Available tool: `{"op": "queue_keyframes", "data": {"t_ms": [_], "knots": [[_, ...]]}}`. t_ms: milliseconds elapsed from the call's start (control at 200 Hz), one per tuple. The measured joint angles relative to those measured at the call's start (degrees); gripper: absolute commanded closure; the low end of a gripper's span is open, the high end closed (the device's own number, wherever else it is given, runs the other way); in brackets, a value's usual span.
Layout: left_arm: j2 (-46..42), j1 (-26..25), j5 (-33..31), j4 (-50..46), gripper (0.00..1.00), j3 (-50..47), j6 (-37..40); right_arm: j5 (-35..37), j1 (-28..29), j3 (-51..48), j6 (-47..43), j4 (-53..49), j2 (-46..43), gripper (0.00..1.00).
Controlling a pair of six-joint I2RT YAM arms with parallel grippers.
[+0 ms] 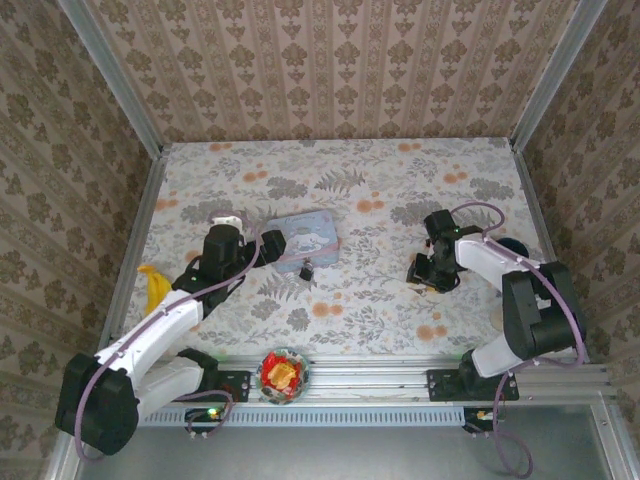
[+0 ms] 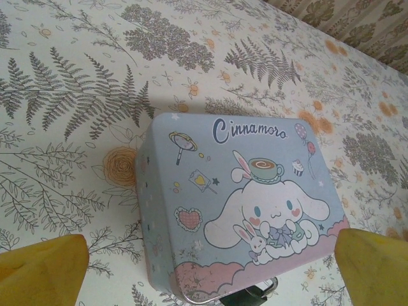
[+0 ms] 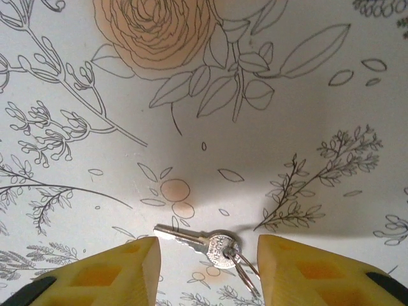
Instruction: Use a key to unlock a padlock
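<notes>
The pale blue cartoon tin (image 2: 242,210) lies flat on the floral table. The padlock (image 2: 261,296), a small dark block with a silvery loop, peeks out at the tin's near edge; from above the padlock (image 1: 307,270) sits just in front of the tin (image 1: 305,240). My left gripper (image 2: 210,268) hovers over the tin, open wide, its yellow fingertips (image 2: 44,268) at the frame's corners. The silver key (image 3: 197,241) on its ring (image 3: 245,271) lies flat on the table. My right gripper (image 3: 207,261) is open and straddles the key. Seen from above, the right gripper (image 1: 430,275) is low at the table's right.
A yellow object (image 1: 152,285) lies at the left edge of the table. A round bowl with coloured contents (image 1: 284,373) sits on the front rail between the arm bases. A dark blue item (image 1: 512,247) rests near the right wall. Patterned walls enclose three sides.
</notes>
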Motion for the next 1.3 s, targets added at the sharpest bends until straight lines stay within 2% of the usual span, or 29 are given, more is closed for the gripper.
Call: {"op": "queue_keyframes", "data": {"t_ms": [250, 430, 625, 850, 935, 1060, 1300], "knots": [[0.0, 0.0, 0.5, 0.0, 0.0, 0.0, -0.2, 0.2, 0.7, -2.1, 0.8, 0.0, -0.2, 0.57], [0.0, 0.0, 0.8, 0.0, 0.0, 0.0, -0.2, 0.5, 1.2, -3.1, 1.9, 0.4, -0.9, 0.61], [0.3, 0.0, 0.9, 0.0, 0.0, 0.0, -0.2, 1.4, 1.6, -3.4, 3.0, 0.6, -1.0, 0.7], [0.5, 0.8, 1.6, 0.0, 0.0, 0.0, -0.2, 1.7, 2.7, -3.4, 3.6, 1.7, -1.1, 0.91], [0.5, 1.6, 1.5, 0.0, 0.0, 0.0, -0.2, 1.8, 3.0, -3.4, 3.7, 1.8, -1.8, 0.95], [0.5, 1.9, 1.6, 0.0, 0.0, 0.0, -0.2, 1.8, 3.6, -3.3, 4.1, 1.8, -3.7, 1.0], [0.5, 2.4, 2.8, 0.0, 0.0, 0.0, -0.2, 2.5, 8.4, 0.5, 4.0, 0.9, -9.7, 1.0]]}}
